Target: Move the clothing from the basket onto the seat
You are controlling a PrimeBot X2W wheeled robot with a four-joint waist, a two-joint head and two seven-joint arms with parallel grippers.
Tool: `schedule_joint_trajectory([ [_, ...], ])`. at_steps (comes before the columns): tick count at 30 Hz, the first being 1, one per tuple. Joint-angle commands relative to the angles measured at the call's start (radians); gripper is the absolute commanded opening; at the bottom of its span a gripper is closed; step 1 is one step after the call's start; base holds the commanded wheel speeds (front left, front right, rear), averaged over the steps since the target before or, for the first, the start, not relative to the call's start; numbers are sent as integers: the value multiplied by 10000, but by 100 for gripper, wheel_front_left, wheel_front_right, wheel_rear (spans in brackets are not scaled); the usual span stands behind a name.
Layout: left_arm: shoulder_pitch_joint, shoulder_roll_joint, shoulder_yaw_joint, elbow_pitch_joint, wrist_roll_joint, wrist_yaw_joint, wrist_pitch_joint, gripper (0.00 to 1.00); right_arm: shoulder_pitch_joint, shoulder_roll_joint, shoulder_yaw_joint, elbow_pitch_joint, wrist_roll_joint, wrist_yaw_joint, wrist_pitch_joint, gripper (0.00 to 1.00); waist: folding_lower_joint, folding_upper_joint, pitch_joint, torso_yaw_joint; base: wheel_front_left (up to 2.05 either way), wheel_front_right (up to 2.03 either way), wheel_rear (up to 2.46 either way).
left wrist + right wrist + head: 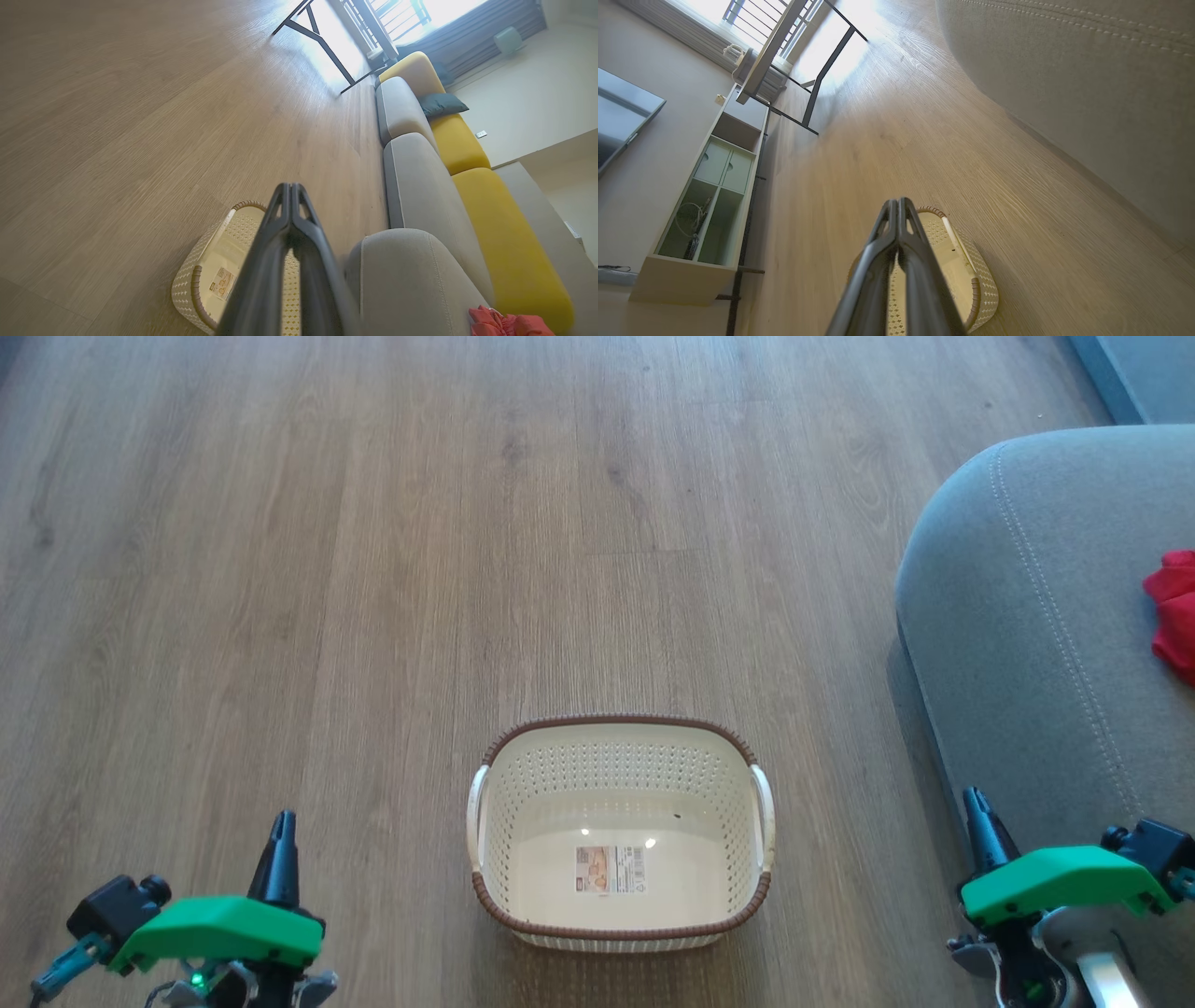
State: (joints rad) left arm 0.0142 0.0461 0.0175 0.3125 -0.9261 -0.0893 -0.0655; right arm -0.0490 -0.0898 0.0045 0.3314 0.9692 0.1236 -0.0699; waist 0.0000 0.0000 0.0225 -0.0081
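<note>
The cream perforated basket (621,831) with a brown rim stands on the wood floor, holding nothing but a label on its bottom. It also appears in the left wrist view as the basket (205,275) and in the right wrist view as the basket (966,270). Red clothing (1174,611) lies on the grey seat (1027,616) at the right edge; the left wrist view catches the clothing (502,323) on the seat (411,280). My left gripper (282,826) is shut and holds nothing, left of the basket. My right gripper (976,803) is shut, with nothing in it, beside the seat's front.
Wood floor (373,569) stretches ahead and to the left. Further grey and yellow sofa cushions (462,144) run along the wall. A dark-legged table (803,70) and a low shelf unit (710,200) stand far off.
</note>
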Motion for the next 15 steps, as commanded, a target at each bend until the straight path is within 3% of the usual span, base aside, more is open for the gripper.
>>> schedule_joint_trajectory([
  [1, -599, 26, 296, -366, -288, -93, 68, 0, -449, 0, 7, -380, 292, 39, 90, 0, 0, 0, -4, 2, 0, 0, 0],
  [15, -749, 29, 457, -439, -1860, -171, 482, 0, -481, 81, -261, -498, 1774, 47, 494, 0, 0, 0, -50, 21, 0, 0, 0],
])
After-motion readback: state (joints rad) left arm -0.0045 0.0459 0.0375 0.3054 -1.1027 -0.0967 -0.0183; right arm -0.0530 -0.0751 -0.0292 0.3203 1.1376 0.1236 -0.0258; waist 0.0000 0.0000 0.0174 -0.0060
